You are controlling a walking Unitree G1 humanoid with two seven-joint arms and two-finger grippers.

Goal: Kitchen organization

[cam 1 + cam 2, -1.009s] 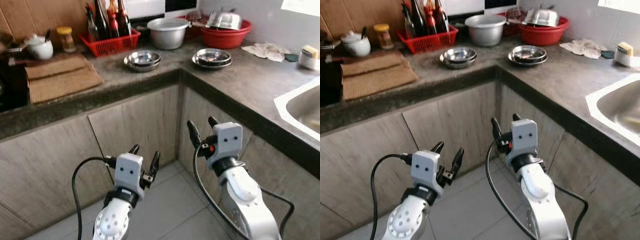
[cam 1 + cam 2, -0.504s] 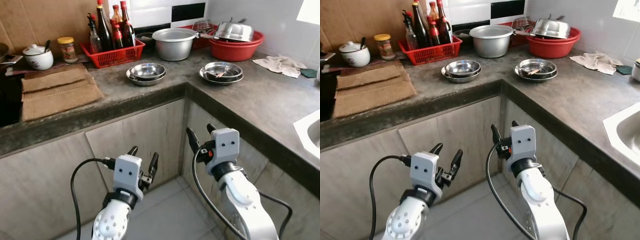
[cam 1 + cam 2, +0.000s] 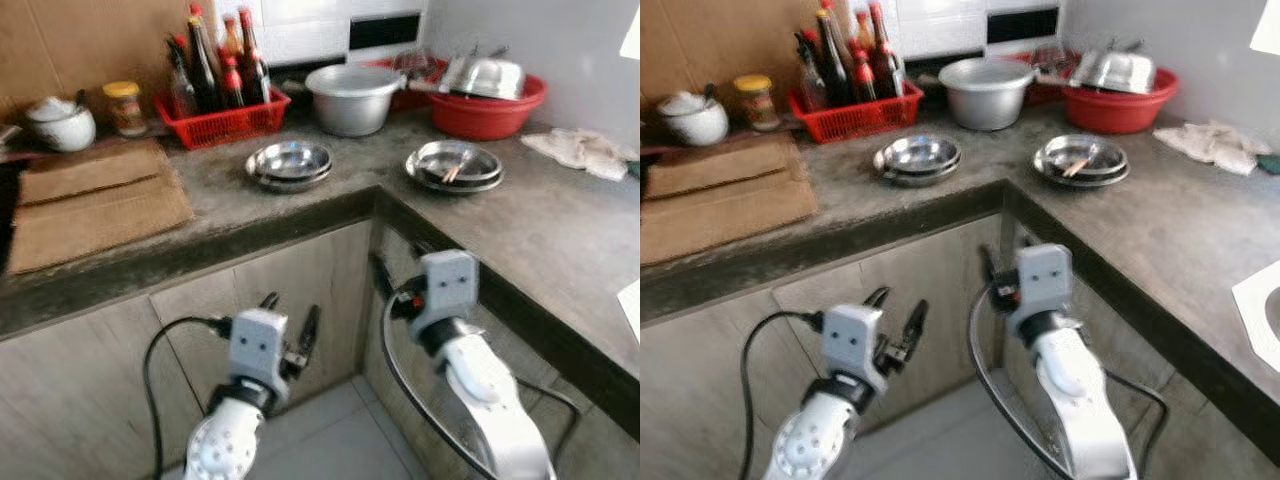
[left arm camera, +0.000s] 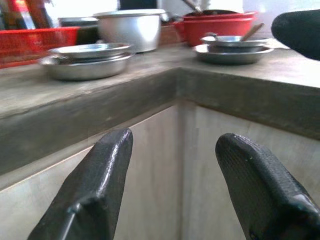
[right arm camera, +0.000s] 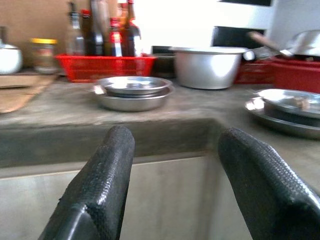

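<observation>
On the corner of the grey stone counter (image 3: 560, 235) sit a stack of steel bowls (image 3: 289, 163) and a stack of steel plates (image 3: 458, 163) with a utensil on top. Both arms are held low in front of the cabinet doors, below the counter edge. My left gripper (image 3: 290, 315) is open and empty, under the bowls. My right gripper (image 3: 397, 262) is open and empty too, just at the cabinet corner. The left wrist view looks between open fingers (image 4: 95, 190) at the bowls (image 4: 85, 55). The right wrist view shows the same bowls (image 5: 132, 90) past its fingers (image 5: 260, 185).
Along the back wall stand a red basket of bottles (image 3: 222, 105), a silver pot (image 3: 352, 97), a red basin (image 3: 490, 105) holding steel ware, a jar (image 3: 124, 105) and a white lidded pot (image 3: 60, 122). A brown mat (image 3: 90, 205) lies left, a cloth (image 3: 585, 150) right. A white sink rim (image 3: 1260, 305) shows at the right edge.
The whole picture has shifted and blurred, so the camera has moved; the sink has slid almost out at the right. Both grippers stay open, held much as before.
</observation>
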